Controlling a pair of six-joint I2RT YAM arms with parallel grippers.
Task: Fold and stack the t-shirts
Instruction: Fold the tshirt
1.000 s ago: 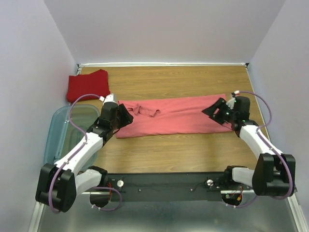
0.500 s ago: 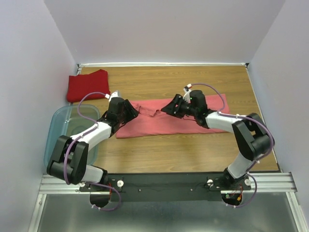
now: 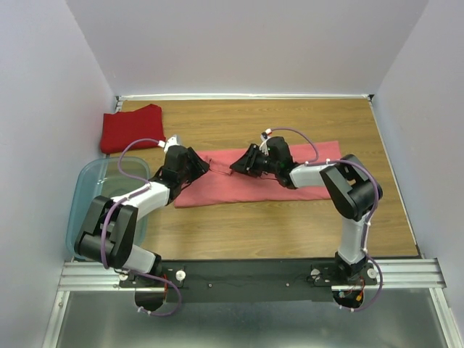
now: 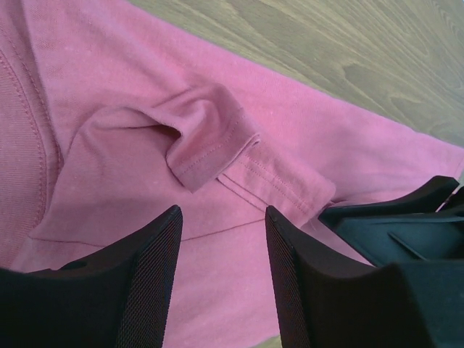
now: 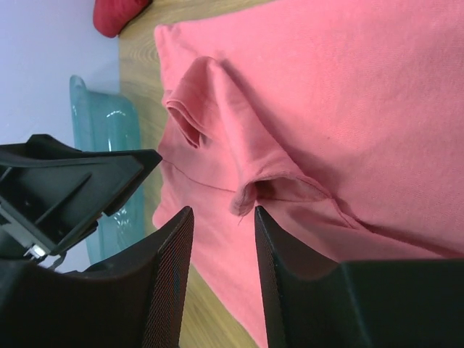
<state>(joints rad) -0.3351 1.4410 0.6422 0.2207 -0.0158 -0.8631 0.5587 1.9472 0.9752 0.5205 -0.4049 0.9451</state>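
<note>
The big change within the last second is the right gripper (image 3: 235, 165). It was out at the end of the salmon-pink t-shirt (image 3: 217, 187) farthest from the clear bin (image 3: 81, 190), and has now swept along the shirt past its middle toward the bin. There it faces the left gripper (image 3: 205, 168), which has only nudged forward. The shirt itself has not moved. It lies as a long strip on the wooden table (image 3: 290, 232), just to the right of the bin, with nothing carried over.

Seen from the wrists, the left gripper (image 4: 222, 214) and the right gripper (image 5: 222, 212) each have their jaws moderately apart with nothing pinched, both hanging over the rumpled sleeve (image 4: 206, 145). I read this as tidying that sleeve before the crosswise fold, so the folding is only partly done. The deep red t-shirt (image 3: 132, 128) sits folded beyond the bin, toward the back wall, awaiting its partner.

I can read no brand, label or lettering anywhere.
</note>
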